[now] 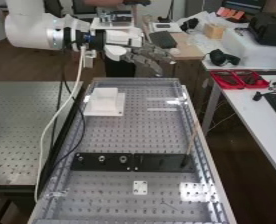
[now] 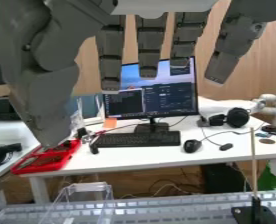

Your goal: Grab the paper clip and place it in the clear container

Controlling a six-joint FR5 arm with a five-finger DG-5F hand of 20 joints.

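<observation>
Currently, hand: open, its fingers fairly straight and spread, with nothing in their hold; you have it raised, well beyond the black plate in the high view.
Paper clip: you cannot tell for certain; a thin, faint item lies on the near side of the black plate, too small to name.
Clear container: upright and see-through, well apart from the black plate, toward the far end of your counter.
Wooden stick: standing at one end of the black plate, its lower end in a dark holder.
White block: on its flat base, well beyond the black plate.
Small white plate: flat, near the black plate on its near side.
Red tray: well apart from the black plate, on the white counter beside yours.
</observation>
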